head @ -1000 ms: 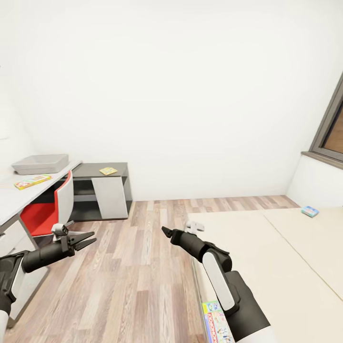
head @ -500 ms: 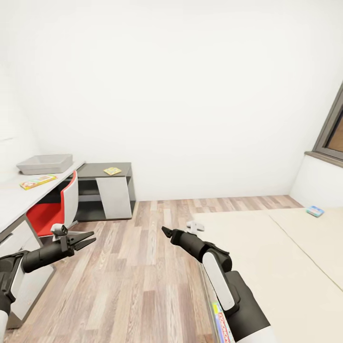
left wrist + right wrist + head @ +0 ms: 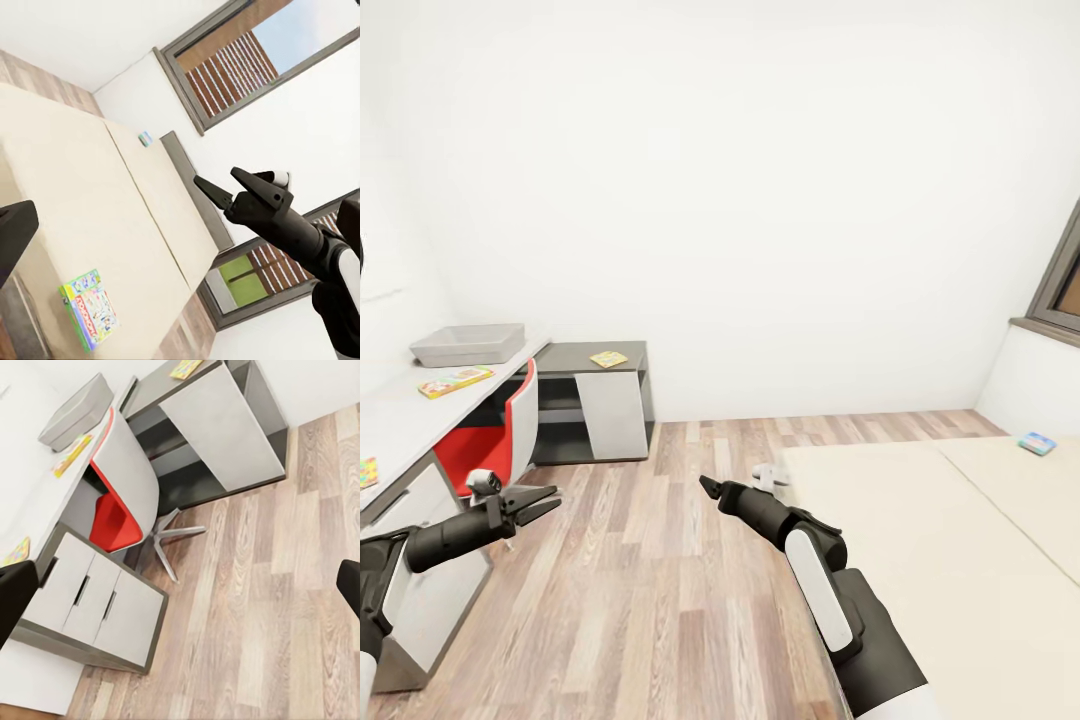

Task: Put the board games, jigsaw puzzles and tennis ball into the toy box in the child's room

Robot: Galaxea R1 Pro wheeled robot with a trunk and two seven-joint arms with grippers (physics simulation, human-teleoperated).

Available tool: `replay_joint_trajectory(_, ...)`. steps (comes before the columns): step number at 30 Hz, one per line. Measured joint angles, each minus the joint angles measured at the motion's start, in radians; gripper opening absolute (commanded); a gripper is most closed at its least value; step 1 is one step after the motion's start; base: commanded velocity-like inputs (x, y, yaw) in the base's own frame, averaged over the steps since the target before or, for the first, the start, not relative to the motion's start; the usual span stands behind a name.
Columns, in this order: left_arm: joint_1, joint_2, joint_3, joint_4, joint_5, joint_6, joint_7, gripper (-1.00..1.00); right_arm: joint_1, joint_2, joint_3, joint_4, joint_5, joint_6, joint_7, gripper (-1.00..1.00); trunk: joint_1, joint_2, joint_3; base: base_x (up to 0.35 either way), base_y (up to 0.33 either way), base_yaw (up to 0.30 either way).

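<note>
Toy box [image 3: 468, 344] is seen on the grey surface [image 3: 400, 415], its contents not discernible. One game box [image 3: 455, 381] lies beside it; two [image 3: 90, 309] [image 3: 1037, 442] lie on the bed [image 3: 960, 560]. Two puzzles [image 3: 608, 358] [image 3: 367, 471] are counted. Left fingers [image 3: 538, 503] are spread; right gripper [image 3: 707, 487] cannot be judged.

Bright, even, shadowless simulator light

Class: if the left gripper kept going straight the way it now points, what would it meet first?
Probably the bed: the left gripper points across bare floor towards it, though depth is hard to judge, and the right gripper hangs close to that line.
</note>
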Motion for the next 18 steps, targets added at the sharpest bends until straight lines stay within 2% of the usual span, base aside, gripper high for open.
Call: replay_joint_trajectory(18,0.0,0.0,0.0,0.0,0.0,0.0,0.001,1.0,0.0,0.0,-0.002,0.013,0.0,-0.002,-0.001,1.0,0.0,0.0,-0.002,0.0,0.225,0.0)
